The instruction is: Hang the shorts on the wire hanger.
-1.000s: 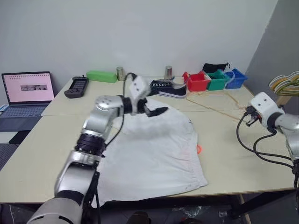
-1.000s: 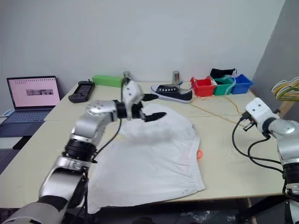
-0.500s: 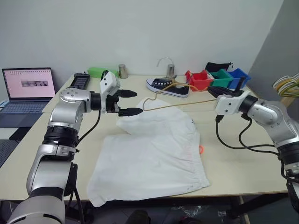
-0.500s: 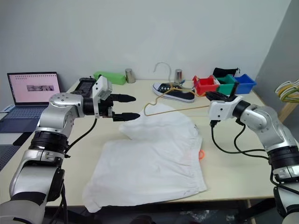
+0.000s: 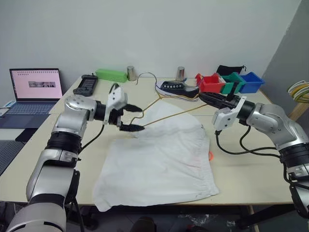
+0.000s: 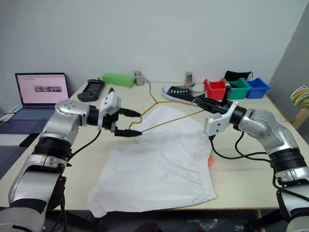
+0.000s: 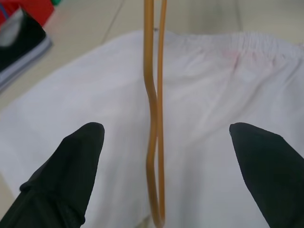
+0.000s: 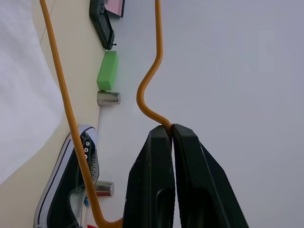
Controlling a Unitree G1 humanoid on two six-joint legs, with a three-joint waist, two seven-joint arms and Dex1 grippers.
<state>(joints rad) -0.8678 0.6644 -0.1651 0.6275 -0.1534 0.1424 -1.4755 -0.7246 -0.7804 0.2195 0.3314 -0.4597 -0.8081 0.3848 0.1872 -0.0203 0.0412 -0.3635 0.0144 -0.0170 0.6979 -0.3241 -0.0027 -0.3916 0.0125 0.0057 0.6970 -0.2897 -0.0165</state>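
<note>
While your right gripper [image 6: 202, 101] pinches the wire hanger [image 6: 164, 115], left gripper [image 6: 131, 122] gapes around its far corner above the shorts [image 6: 159, 159]; close there next.

No words, labels or numbers can be read anywhere before me; the laptop [image 5: 36, 85] at my far left shows a pink screen, its lines too small to read.

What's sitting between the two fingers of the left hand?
The wire hanger passes between the open left hand's fingers, over the shorts, in the left wrist view.
</note>
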